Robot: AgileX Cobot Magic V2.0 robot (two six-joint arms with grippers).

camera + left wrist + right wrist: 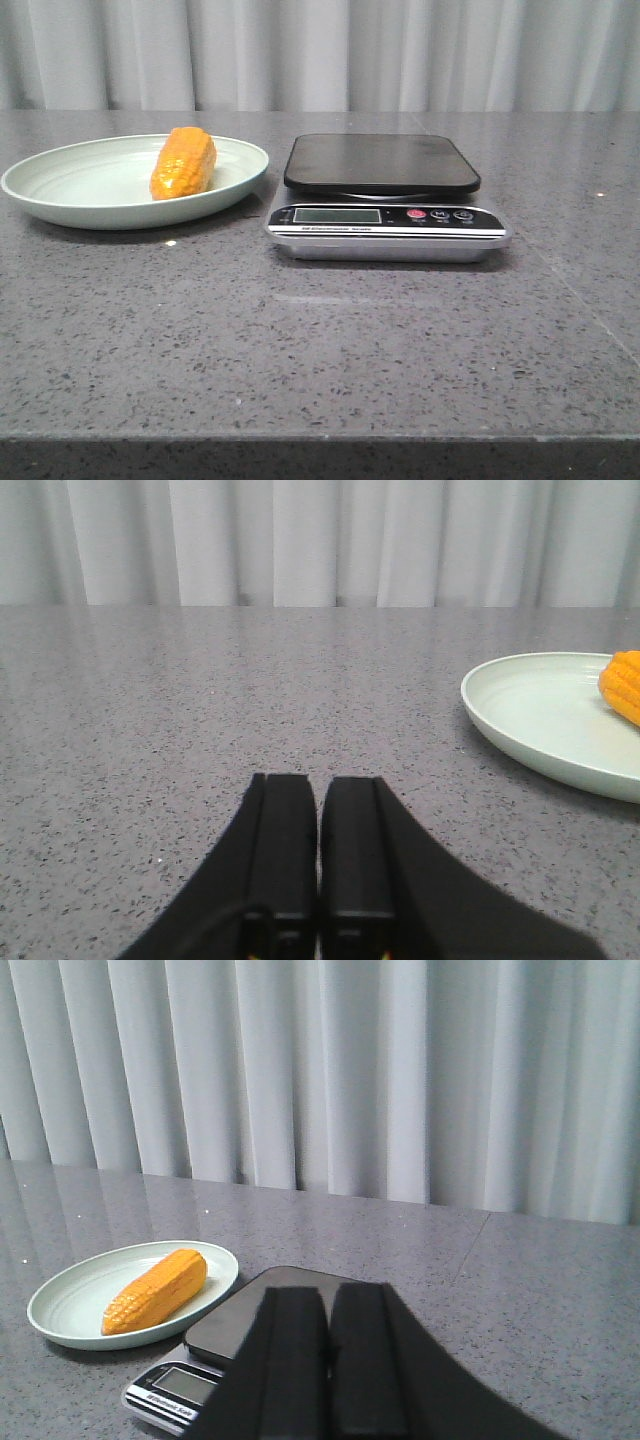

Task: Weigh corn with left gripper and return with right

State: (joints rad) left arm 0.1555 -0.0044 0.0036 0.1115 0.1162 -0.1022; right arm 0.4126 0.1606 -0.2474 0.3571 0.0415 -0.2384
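While the corn (183,163) lies on a plate (70,190) left of the scale (385,205), both arms wait. The left gripper (318,830) and right gripper (328,1350) are closed, empty.

You've got glossy plastic-looking corn (183,163), smooth pale green plate (60,200), speckled polished stone-look table (300,340), silvery scale (385,235) with matt black platform, pleated cloth curtain (320,50).

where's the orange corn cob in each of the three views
Front view: the glossy orange plastic corn cob lies on the pale green round plate, left of the silver kitchen scale.
Left wrist view: only its end shows at the right edge, on the plate.
Right wrist view: it lies whole on the plate, beside the scale.
Shared landmark: the plate.
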